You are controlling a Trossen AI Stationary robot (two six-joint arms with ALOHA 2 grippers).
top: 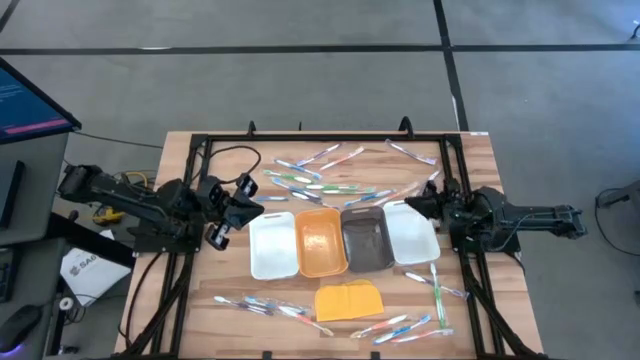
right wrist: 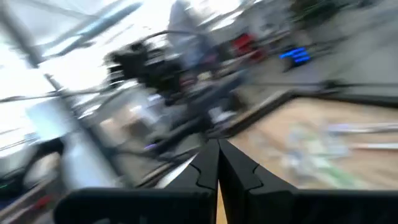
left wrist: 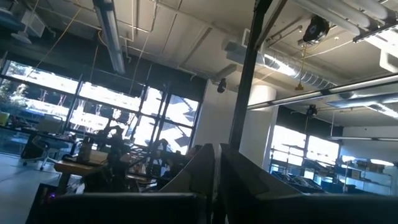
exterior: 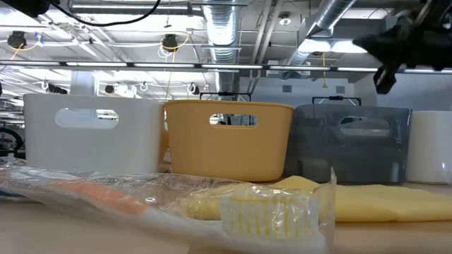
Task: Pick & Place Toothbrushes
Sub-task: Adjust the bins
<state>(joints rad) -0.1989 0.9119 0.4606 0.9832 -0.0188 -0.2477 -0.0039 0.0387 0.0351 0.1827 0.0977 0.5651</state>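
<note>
— With toothbrushes (top: pixel 318 178) loose beyond and before four empty trays (top: pixel 272 245), where to begin?
— Undecided: left gripper (top: pixel 222 222) beside white tray, right gripper (top: pixel 412 207) by far tray, both closed, holding nothing.

Even, soft light filled the high view. The low view's nearest toothbrush (exterior: pixel 212 204) lay out of focus. The left wrist view was dim, windows glaring at left. Motion blur smeared the right wrist view.
</note>
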